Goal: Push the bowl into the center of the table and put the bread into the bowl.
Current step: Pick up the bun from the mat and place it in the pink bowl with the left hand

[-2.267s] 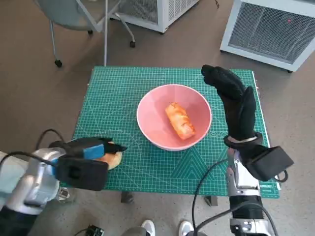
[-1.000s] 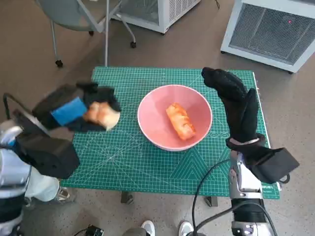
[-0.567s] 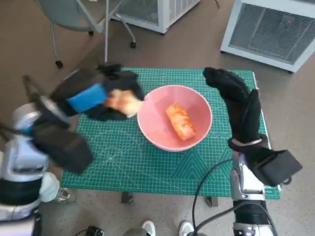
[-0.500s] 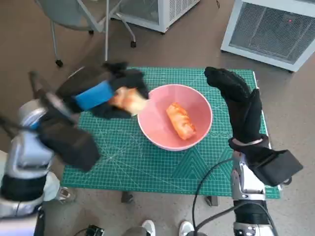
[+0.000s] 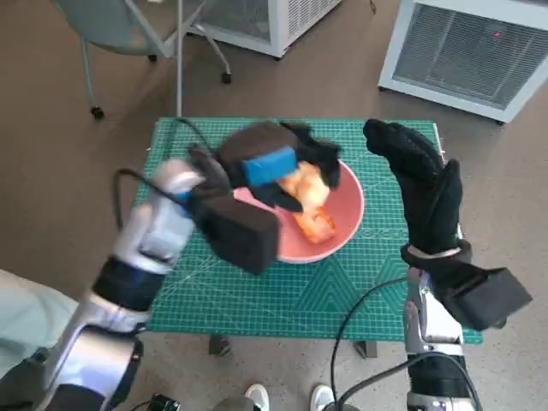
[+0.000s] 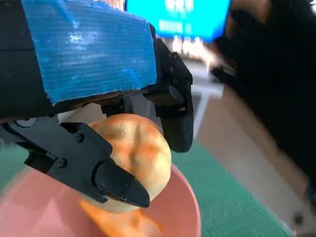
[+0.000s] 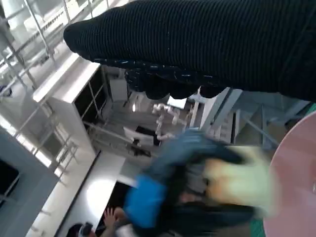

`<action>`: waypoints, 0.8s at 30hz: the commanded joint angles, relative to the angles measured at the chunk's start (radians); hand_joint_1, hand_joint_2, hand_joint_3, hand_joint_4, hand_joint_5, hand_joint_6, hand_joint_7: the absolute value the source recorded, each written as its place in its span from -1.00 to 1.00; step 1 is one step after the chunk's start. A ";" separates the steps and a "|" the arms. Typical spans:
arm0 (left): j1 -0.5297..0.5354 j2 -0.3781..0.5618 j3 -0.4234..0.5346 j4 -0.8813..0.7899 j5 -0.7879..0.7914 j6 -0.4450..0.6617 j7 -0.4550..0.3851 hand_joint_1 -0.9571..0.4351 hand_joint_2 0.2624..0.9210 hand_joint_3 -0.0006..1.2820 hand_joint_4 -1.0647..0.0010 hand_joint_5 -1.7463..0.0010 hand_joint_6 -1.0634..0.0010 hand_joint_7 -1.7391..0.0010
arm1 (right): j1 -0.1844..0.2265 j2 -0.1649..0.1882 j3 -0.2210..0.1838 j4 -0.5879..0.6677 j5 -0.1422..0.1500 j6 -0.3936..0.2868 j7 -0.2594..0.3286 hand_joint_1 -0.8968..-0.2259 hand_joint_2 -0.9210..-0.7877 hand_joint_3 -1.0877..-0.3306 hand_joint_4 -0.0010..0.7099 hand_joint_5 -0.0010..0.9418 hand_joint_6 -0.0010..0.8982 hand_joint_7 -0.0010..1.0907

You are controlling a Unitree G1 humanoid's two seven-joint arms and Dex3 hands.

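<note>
Risk here lies mostly in the release: the left hand [image 5: 276,164], black with blue tape across its back, holds a round, pale golden bread roll [image 5: 301,182] over the pink round bowl [image 5: 347,224], and the roll sits slightly toward the bowl's far side, so letting go too soon, or while the arm is moving, could in my judgement bounce it off the rim onto the green gridded cutting mat [image 5: 205,145]. A second hazard is the orange-glazed oblong pastry [image 5: 317,224] already lying in the bowl; the roll may land on it and tip outward. The left wrist view shows the roll [image 6: 134,163] smooth, domed and lightly browned on one flank, clamped between black fingers [image 6: 84,158] on either side, with the pink bowl rim [image 6: 190,197] below it. The right hand [image 5: 424,184], in its black knitted glove, stands upright just beside the bowl's right edge, fingers extended and holding nothing; it does not touch the rim. The bowl sits about mid-table.
</note>
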 commanded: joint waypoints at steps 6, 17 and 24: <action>-0.017 -0.023 -0.055 0.091 0.063 0.001 -0.001 0.38 1.00 -0.91 -0.37 -0.29 -0.15 -0.36 | 0.034 -0.001 -0.005 -0.012 0.000 0.020 -0.010 -0.36 -1.00 -0.09 -0.46 -0.99 -1.00 -0.12; 0.008 -0.030 -0.051 0.089 0.054 0.051 -0.021 0.38 0.90 -0.82 -0.08 0.28 0.11 0.24 | 0.032 -0.001 -0.013 -0.004 0.006 0.016 -0.004 -0.36 -1.00 -0.10 -0.46 -1.00 -1.00 -0.13; 0.017 -0.026 -0.053 0.057 0.056 0.093 -0.035 0.31 0.92 -0.94 0.19 0.93 0.12 0.84 | 0.030 0.000 -0.014 0.001 0.005 0.014 -0.004 -0.36 -1.00 -0.10 -0.46 -1.00 -1.00 -0.13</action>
